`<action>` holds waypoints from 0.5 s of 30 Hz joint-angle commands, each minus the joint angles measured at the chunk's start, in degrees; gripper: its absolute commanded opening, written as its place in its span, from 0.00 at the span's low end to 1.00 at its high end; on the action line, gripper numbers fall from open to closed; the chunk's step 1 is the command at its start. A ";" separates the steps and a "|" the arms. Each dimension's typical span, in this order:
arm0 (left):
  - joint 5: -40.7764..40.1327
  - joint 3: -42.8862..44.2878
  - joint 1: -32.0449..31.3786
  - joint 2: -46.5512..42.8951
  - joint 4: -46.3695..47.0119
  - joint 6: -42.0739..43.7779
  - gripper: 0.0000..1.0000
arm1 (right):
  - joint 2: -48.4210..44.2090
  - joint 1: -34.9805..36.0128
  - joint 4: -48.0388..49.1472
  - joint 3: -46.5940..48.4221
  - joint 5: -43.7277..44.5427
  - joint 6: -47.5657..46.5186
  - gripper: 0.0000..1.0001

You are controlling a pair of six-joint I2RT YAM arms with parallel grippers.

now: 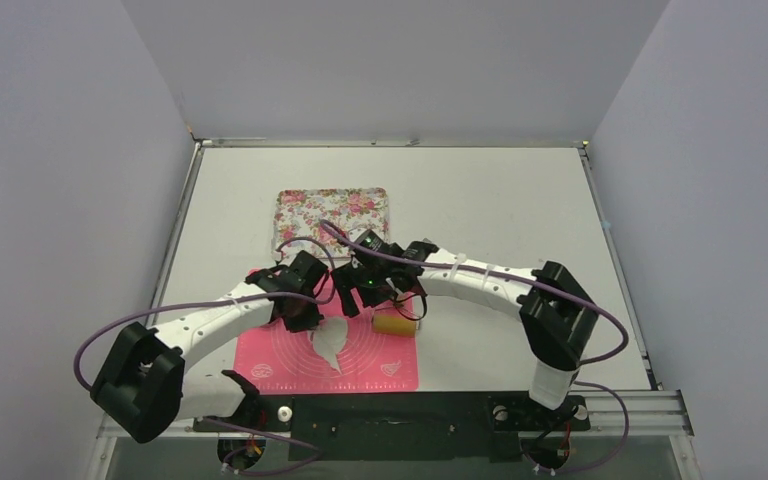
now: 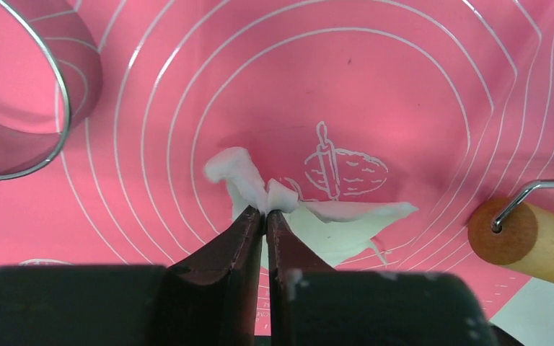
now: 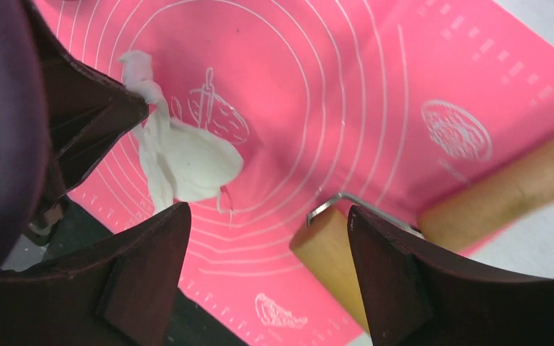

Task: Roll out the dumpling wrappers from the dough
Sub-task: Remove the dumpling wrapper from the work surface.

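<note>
**Left hand** (image 2: 265,213): clamped tight on the bunched edge of a ragged, thin white dough sheet (image 2: 324,227). The rest of the sheet is seen trailing from the fingertips down onto the pink silicone mat with printed circles (image 2: 375,86). No finished round wrapper can be made out.

**Right hand** (image 3: 268,213): spread wide and holding nothing. It is poised just above the wooden rolling pin with wire handle (image 3: 332,252), with the left hand close at its left.

**Round metal ring cutter** (image 2: 83,79): noted ahead and left of the left hand, apart from the dough.

**Hazards, as judged:**
- The sheet could be torn or stretched if lifted by so small a pinch.
- The soft dough may be left stuck to the fingers on release.
- It may be folded onto itself and so have to be rolled again.
- The two hands might be knocked together, given how close they are.
- The pin could be nudged and sent rolling off the mat onto the table.
</note>
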 commanded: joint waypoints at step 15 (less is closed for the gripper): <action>5.26 -4.57 2.44 -10.57 -1.21 -1.33 0.00 | 5.87 4.04 19.11 -1.29 1.51 -7.98 0.76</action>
